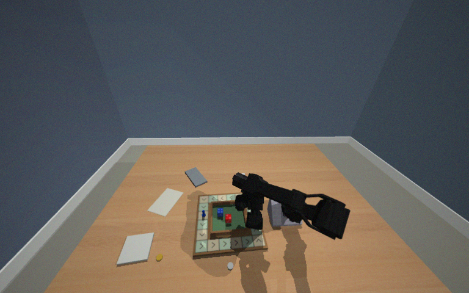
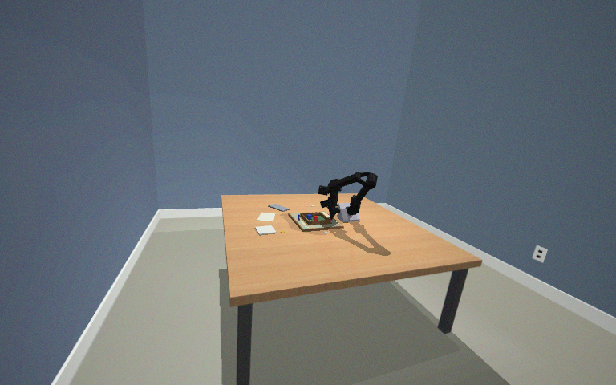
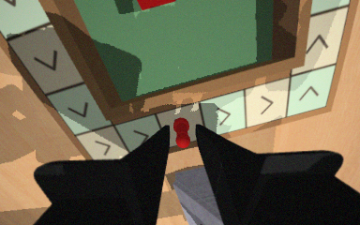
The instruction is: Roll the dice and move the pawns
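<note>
The red pawn (image 3: 182, 127) is on a tile of the board's near-base column in the wrist view, two tiles from the left corner. My gripper (image 3: 182, 128) (image 2: 332, 219) is low over it, fingers partly open on either side with a gap showing. The arm hides the pawn in the top view. The blue die (image 1: 220, 212) (image 2: 309, 216) and red die (image 1: 228, 218) (image 2: 315, 218) lie in the tray (image 1: 222, 232) (image 3: 244, 78); their pips are too small to read surely. The blue pawn (image 1: 203, 213) (image 2: 298, 217) stands on the board's left column, third tile from the back.
A grey slab (image 1: 195, 176), cream card (image 1: 165, 201) and white slab (image 1: 135, 248) lie left of the board. A yellow disc (image 1: 159, 257) and a white disc (image 1: 230, 265) lie nearer the front. Another white disc (image 2: 312, 205) is behind the board. The arm's base block (image 1: 275, 213) is at right.
</note>
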`<state>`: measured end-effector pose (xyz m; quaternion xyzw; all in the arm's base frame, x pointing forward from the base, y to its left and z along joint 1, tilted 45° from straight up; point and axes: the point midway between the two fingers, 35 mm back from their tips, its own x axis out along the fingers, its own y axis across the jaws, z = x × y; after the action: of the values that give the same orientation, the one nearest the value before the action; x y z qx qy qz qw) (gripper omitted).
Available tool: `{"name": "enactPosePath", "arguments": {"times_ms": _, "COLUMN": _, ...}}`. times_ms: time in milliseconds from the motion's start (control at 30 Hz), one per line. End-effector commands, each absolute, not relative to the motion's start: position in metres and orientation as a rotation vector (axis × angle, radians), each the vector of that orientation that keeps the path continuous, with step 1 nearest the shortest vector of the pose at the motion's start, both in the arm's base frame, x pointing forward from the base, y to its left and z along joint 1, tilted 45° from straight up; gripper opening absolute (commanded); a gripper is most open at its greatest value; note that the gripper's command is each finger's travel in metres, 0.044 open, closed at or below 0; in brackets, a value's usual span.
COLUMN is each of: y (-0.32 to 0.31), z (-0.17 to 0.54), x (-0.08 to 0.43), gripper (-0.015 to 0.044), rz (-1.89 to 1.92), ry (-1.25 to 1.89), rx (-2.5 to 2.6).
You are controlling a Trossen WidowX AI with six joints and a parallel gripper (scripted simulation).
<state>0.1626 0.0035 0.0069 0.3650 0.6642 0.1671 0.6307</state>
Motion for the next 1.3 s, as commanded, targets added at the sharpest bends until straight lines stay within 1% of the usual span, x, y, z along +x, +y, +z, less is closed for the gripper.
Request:
{"name": "enactPosePath", "arguments": {"times_ms": 0, "y": 0.004, "z": 0.007, "x": 0.163, "gripper": 0.0062, "rz": 0.382, "ry": 1.519, "rx": 0.843}}
{"name": "enactPosePath", "arguments": {"times_ms": 333, "y": 0.004, "z": 0.007, "x": 0.163, "gripper": 0.0, "rz": 0.382, "ry": 1.519, "rx": 0.843}}
{"name": "enactPosePath", "arguments": {"times_ms": 767, "y": -0.04, "z": 0.043, "x": 0.167, "gripper": 0.0, "rz": 0.367, "ry": 1.521, "rx": 0.836}}
{"name": "enactPosePath", "arguments": {"times_ms": 1267, "y": -0.086, "z": 0.096, "x": 0.153, "gripper": 0.0, "rz": 0.379, "ry": 1.521, "rx": 0.842}}
